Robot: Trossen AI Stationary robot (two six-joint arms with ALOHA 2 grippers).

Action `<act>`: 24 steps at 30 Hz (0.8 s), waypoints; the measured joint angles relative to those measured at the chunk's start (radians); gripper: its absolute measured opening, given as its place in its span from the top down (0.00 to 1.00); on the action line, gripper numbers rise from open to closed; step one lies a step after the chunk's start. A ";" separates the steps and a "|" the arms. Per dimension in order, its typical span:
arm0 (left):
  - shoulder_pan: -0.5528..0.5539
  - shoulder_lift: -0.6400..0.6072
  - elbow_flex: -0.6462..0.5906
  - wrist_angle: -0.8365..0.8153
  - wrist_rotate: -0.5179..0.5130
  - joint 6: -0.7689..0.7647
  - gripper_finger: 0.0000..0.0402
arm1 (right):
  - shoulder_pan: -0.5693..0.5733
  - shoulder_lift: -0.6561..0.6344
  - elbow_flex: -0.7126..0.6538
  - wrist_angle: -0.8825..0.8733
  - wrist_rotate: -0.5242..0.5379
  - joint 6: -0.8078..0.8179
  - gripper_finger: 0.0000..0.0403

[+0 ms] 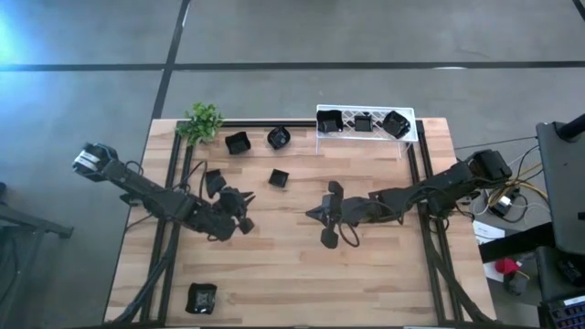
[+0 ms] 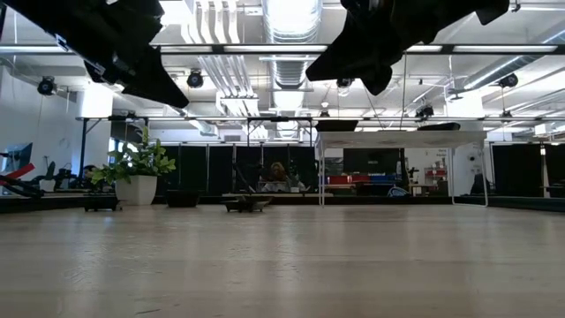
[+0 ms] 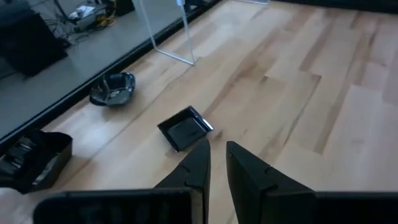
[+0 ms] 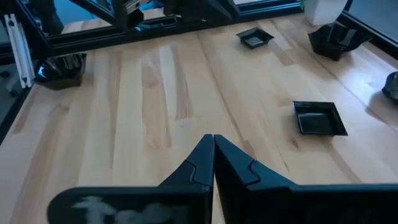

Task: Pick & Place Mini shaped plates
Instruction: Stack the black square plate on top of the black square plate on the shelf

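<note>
Several mini shaped plates lie flat on the wooden table: a square one [image 1: 279, 177] [image 3: 185, 129] [image 4: 319, 118] mid-table, two [image 1: 238, 142] [image 1: 279, 137] near the far edge, one [image 1: 212, 180] by my left arm and one [image 1: 201, 297] at the near left. Three more sit in the white rack [image 1: 366, 123]. My left gripper [image 1: 245, 203] [image 3: 217, 155] hovers short of the square plate, its fingers a narrow gap apart with nothing between them. My right gripper [image 1: 313, 213] [image 4: 213, 144] is shut and empty above mid-table, to the square plate's right and nearer side.
A small green plant [image 1: 201, 121] in a white pot stands at the far left corner. Black frame rails [image 1: 416, 164] run along the table's left and right sides. Bare wood [image 1: 302, 274] spreads across the near half.
</note>
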 joint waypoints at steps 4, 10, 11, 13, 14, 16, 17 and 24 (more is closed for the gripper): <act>0.028 0.000 -0.012 0.000 0.020 -0.056 0.88 | 0.000 -0.001 0.000 0.000 0.000 0.006 0.98; 0.139 0.000 -0.047 -0.001 0.194 -0.105 0.88 | 0.002 -0.001 0.000 0.000 0.002 0.004 0.98; 0.158 0.000 -0.052 0.000 0.194 -0.107 0.88 | 0.003 -0.001 0.000 0.001 0.002 0.004 0.98; 0.198 0.000 -0.060 0.006 0.196 -0.106 0.88 | 0.004 -0.001 0.000 0.001 0.001 0.003 0.98; 0.218 0.000 -0.066 0.013 0.198 -0.105 0.88 | 0.004 -0.001 0.000 0.001 0.002 0.003 0.98; 0.255 0.001 -0.084 0.031 0.207 -0.104 0.88 | 0.004 -0.001 0.000 0.001 0.002 0.003 0.98; 0.274 0.002 -0.093 0.047 0.213 -0.102 0.88 | 0.004 -0.001 0.000 0.001 0.002 0.003 0.98; 0.422 0.051 -0.138 0.254 0.406 -0.015 0.89 | 0.006 -0.001 0.000 0.000 0.002 0.007 0.98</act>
